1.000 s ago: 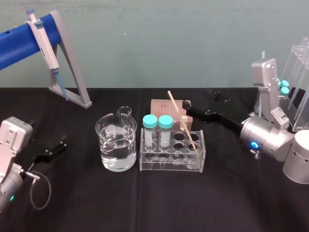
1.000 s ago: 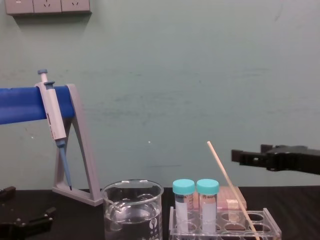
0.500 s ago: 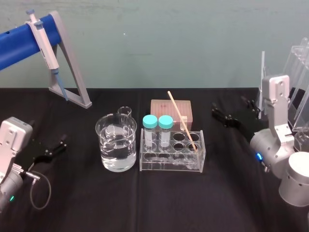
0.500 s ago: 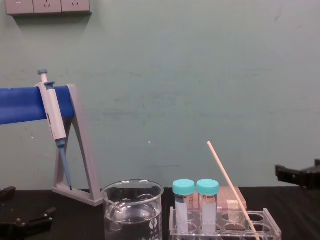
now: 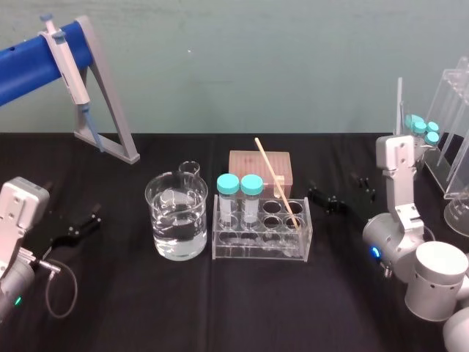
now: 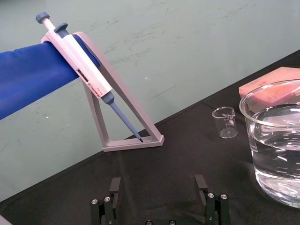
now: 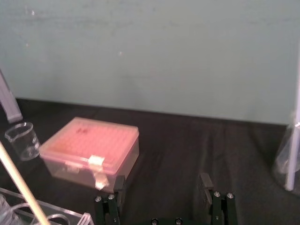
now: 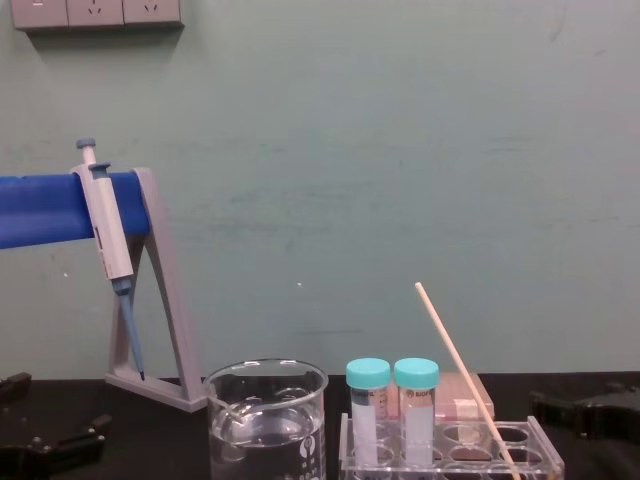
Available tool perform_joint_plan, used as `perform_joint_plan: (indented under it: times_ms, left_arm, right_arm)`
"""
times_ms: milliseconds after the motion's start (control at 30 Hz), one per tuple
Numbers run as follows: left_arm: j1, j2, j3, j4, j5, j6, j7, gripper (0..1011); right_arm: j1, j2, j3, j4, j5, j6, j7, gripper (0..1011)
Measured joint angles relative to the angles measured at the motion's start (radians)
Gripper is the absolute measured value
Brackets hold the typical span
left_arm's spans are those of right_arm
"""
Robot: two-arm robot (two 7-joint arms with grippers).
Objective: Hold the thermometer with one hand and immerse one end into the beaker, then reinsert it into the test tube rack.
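Right gripper has backed off from just behind the rack over the last second and dropped low. It now sits to the rack's right, near but not touching. In the chest view the right gripper is down by the table, where before it was up near the thermometer's top. Nothing else shifted. Left to right: pipette hangs on its stand at far left. Left gripper is parked low, well apart from the beaker, and its wrist view shows the left gripper spread wide with nothing in it. Beaker stands upright just left of the rack, part full of clear liquid. The rack holds two teal-capped tubes in its left holes. Thermometer stands in a right-end hole, leaning left, with no gripper on it. A pink box lies behind the rack. In its own wrist view the right gripper is spread and empty. Step, my read: thermometer is in the rack and the arm is pulling away, so the reinsert looks done, though these frames can't prove the dip happened. If the dip is still due, the right gripper must come back, close on the upper rod, lift it straight out of the hole, and carry it left over the tubes to the beaker without knocking them.
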Motion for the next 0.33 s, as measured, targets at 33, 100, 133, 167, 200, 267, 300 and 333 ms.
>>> perform_joint_plan:
  times_ms: [33, 100, 133, 167, 200, 267, 300, 333]
  left_arm:
    - [0.000, 0.000, 0.000, 0.000, 0.000, 0.000, 0.000, 1004]
    - [0.000, 0.000, 0.000, 0.000, 0.000, 0.000, 0.000, 1004]
    - [0.000, 0.000, 0.000, 0.000, 0.000, 0.000, 0.000, 1004]
    - [0.000, 0.000, 0.000, 0.000, 0.000, 0.000, 0.000, 1004]
    - [0.000, 0.000, 0.000, 0.000, 0.000, 0.000, 0.000, 1004]
    - [0.000, 0.000, 0.000, 0.000, 0.000, 0.000, 0.000, 1004]
    - [0.000, 0.000, 0.000, 0.000, 0.000, 0.000, 0.000, 1004]
    - [0.000, 0.000, 0.000, 0.000, 0.000, 0.000, 0.000, 1004]
  right_arm:
    - [0.000, 0.000, 0.000, -0.001, 0.000, 0.000, 0.000, 1003]
    - [0.000, 0.001, 0.000, -0.003, 0.000, -0.001, 0.000, 1003]
    - [0.000, 0.002, 0.000, -0.005, 0.000, -0.001, 0.000, 1003]
    - [-0.001, 0.002, 0.000, -0.007, 0.001, -0.002, 0.000, 1003]
    - [-0.001, 0.002, 0.000, -0.007, 0.001, -0.002, 0.000, 1003]
    - [-0.001, 0.003, 0.000, -0.009, 0.001, -0.003, -0.001, 1003]
    - [-0.002, 0.004, 0.001, -0.010, 0.001, -0.003, -0.001, 1003]
    - [-0.002, 0.004, 0.001, -0.011, 0.001, -0.004, -0.001, 1002]
